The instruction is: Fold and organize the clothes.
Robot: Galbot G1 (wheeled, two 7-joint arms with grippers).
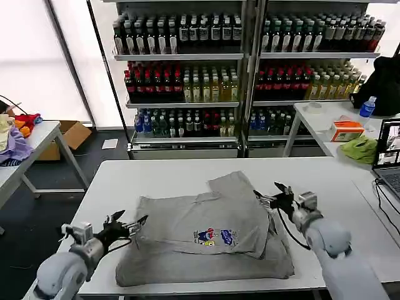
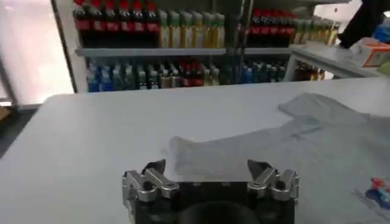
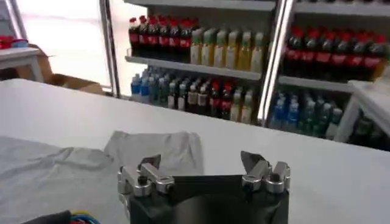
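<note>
Fingers (image 1: 133,224) of both arms spread, flanking shirts (image 1: 206,234)

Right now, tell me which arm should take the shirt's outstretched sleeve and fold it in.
Right, probably. The right gripper is open and sits just beside the outstretched sleeve of the top grey shirt, on the robot's right. The left gripper, also open, waits at the shirt's opposite edge.

White table (image 1: 156,172), grey shirts (image 1: 206,234) atop

Grey shirts (image 1: 206,240) stacked flat mid-table, top w/ chest print.
</note>
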